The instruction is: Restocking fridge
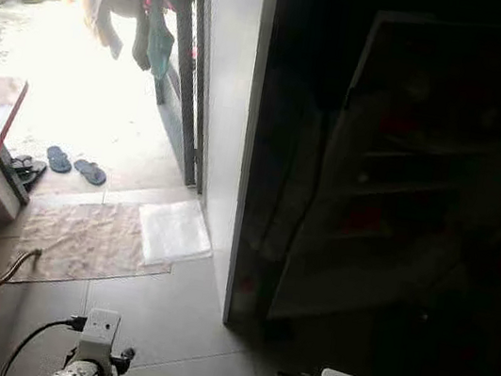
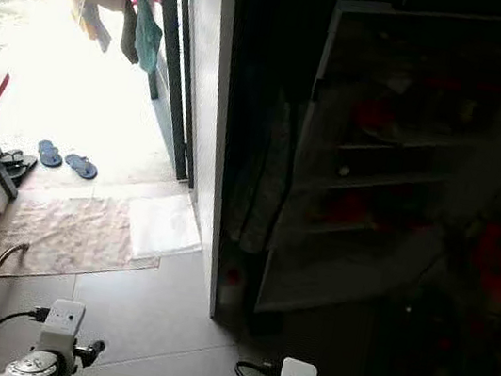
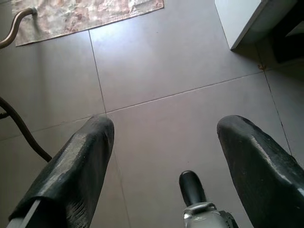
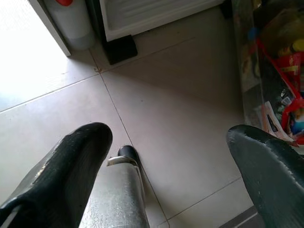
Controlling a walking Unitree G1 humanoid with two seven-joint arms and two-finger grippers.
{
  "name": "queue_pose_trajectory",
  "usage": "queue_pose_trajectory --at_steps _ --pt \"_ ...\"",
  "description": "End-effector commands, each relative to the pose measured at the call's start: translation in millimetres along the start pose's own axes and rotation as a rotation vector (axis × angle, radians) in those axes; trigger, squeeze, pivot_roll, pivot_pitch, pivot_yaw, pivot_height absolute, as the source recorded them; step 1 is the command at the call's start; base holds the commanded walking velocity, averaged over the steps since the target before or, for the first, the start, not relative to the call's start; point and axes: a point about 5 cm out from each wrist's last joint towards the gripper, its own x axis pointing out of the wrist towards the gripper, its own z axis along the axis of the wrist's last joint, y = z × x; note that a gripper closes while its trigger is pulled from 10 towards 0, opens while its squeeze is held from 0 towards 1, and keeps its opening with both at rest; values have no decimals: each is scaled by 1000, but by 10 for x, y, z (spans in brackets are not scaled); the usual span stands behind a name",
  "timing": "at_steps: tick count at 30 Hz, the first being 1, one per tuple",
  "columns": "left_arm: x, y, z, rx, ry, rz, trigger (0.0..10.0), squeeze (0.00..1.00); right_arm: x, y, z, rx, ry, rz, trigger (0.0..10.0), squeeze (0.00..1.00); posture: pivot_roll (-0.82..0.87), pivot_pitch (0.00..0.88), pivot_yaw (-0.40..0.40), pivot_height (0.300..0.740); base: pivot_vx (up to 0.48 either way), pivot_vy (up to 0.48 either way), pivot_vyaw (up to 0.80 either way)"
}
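— Where is your fridge?

— Ahead on your right, in deep shade: the fridge (image 2: pixel 368 168) stands with its door (image 2: pixel 332 153) swung wide, shelves dim. Its white base (image 4: pixel 152 14) rests on the tile floor (image 3: pixel 180 61), a jug (image 4: pixel 71 19) just beside it.

— And your grippers?

— Both hang low over the floor. Your left gripper (image 3: pixel 164 152) has its fingers spread and carries nothing; your right gripper (image 4: pixel 171 156) the same, with a bag (image 4: pixel 280 71) of packets near it. A mat (image 1: pixel 90 239) lies far left by the bright doorway.
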Motion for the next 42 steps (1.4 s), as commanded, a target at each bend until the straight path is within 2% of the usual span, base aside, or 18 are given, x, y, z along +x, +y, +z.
queue_pose_trajectory --at_steps 1,6,9,12,19,20,28,36,39,42 --pt "2 80 -4 -10 24 25 10000 0 -105 445 102 109 -7 81 10000 0 -279 0 57 740 0 0 -750" --pt "6 88 12 14 23 14 10000 0 -113 460 100 129 -12 74 10000 0 -255 0 55 740 0 0 -768" --pt "4 90 6 -1 24 19 10000 0 -118 457 92 131 -6 73 10000 0 -240 0 47 740 0 0 -769" --pt "-11 66 -77 -30 49 28 10000 0 -124 418 37 84 44 98 10000 0 -244 0 24 740 0 0 -767" --pt "-35 -24 -192 -47 82 19 10000 0 -107 312 -10 29 52 107 10000 0 -235 0 -13 740 0 0 -757" --pt "-46 -63 -235 -54 93 19 10000 0 -94 263 -11 -10 48 111 10000 0 -226 0 -25 740 0 0 -756" --pt "-63 -153 -299 -75 111 12 10000 0 -67 165 -7 -91 58 141 10000 0 -197 0 -33 740 0 0 -755" --pt "-70 -138 -328 -29 123 2 10000 0 -88 248 -21 -88 71 159 10000 0 -212 0 1 740 0 397 -745" --pt "-66 -123 -315 35 124 -10 10000 0 -104 297 -29 -80 80 160 10000 0 -211 0 20 740 0 0 -742" --pt "-65 -109 -312 41 122 -12 10000 0 -114 327 -32 -72 82 161 10000 0 -209 0 28 740 0 0 -744"
